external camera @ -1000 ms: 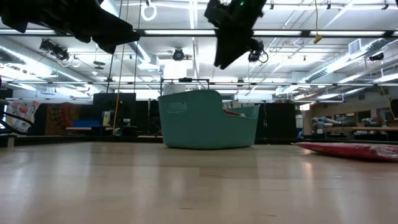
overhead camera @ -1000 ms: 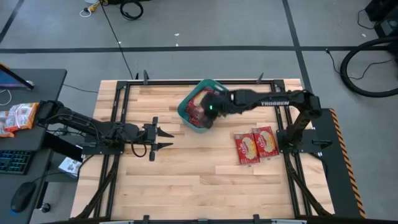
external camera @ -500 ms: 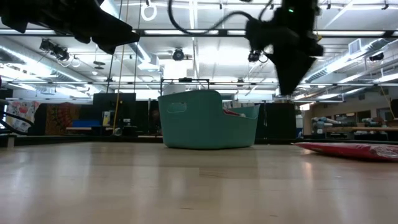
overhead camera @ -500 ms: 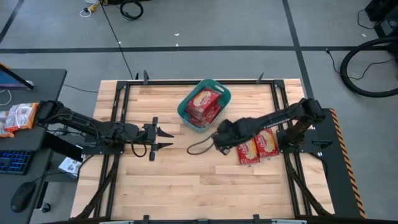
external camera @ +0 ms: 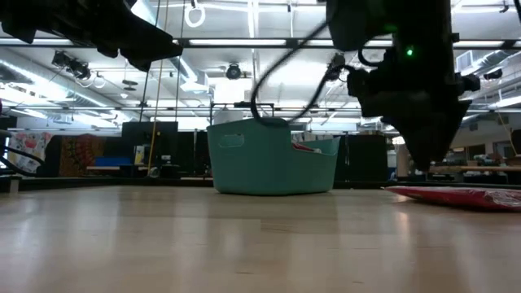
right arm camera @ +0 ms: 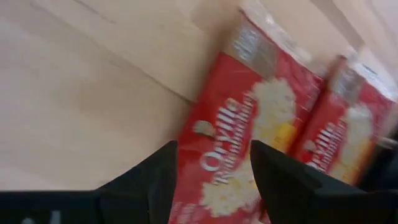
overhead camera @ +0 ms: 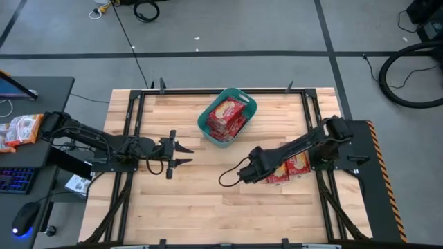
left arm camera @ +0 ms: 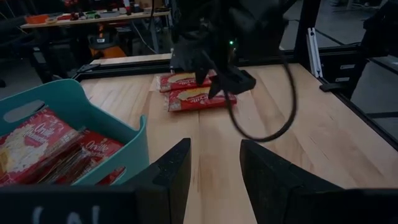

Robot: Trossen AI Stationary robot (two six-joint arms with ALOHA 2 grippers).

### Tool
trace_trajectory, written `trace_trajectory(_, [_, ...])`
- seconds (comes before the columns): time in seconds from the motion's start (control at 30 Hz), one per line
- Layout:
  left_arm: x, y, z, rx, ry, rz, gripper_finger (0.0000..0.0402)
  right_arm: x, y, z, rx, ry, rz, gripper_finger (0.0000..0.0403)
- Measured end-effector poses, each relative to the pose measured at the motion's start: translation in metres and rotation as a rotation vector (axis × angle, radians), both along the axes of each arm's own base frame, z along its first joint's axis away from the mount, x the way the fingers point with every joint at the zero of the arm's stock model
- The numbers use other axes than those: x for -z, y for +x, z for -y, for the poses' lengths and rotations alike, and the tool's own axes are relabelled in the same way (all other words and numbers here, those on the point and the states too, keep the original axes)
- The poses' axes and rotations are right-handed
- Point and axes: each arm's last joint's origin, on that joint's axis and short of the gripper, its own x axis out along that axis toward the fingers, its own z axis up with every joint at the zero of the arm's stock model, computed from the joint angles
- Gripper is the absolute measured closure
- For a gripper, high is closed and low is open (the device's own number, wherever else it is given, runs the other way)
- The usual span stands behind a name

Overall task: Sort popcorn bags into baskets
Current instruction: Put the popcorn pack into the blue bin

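Two popcorn bags (overhead camera: 289,163) lie flat and side by side on the right part of the table (overhead camera: 194,207), touching along their long edges. Both face up, labels showing; the wrist view shows the left one (right arm camera: 239,155) and the right one (right arm camera: 348,134). They are the only bags outside the basket.

Teal basket (overhead camera: 206,117) sits at the far middle of the table, turned at an angle. Several red bags (overhead camera: 226,116) are stacked inside, so most of the sorting looks done. Low view: the tub (external camera: 269,159) stands well clear of the flat bags at right (external camera: 460,197).

Right gripper (overhead camera: 257,166) is over the left edge of the left bag, low to the table. Fingers (right arm camera: 283,180) spread apart, nothing between them, straddling the bag's printed face. Judged: lined up for a pinch on that bag, the one closer to the basket. A flat packet gives little edge to catch, so the fingers likely need to press down hard on the wood.

Left gripper (overhead camera: 181,153) waits at the left middle of the table, fingers (left arm camera: 171,174) parted and empty, pointing toward the basket and the other arm. A loose cable loop (overhead camera: 232,176) hangs by the right wrist, clear of the bags.
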Motion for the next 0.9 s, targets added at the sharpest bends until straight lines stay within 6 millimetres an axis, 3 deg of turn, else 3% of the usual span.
trace_trajectory(0.43, [0.0, 0.0, 0.0, 0.0, 0.001, -0.004, 0.0259, 0.023, 0.027, -0.016, -0.013, -0.094, -0.139, 0.0196])
trace_trajectory(0.7, [0.001, 0.0, 0.0, 0.0, 0.003, -0.01, 0.0259, 0.042, 0.029, -0.017, -0.024, -0.102, -0.203, 0.0196])
trace_trajectory(0.9, [0.001, 0.0, 0.0, 0.0, 0.003, -0.012, 0.0259, 0.041, 0.024, -0.015, -0.022, -0.122, -0.261, 0.0199])
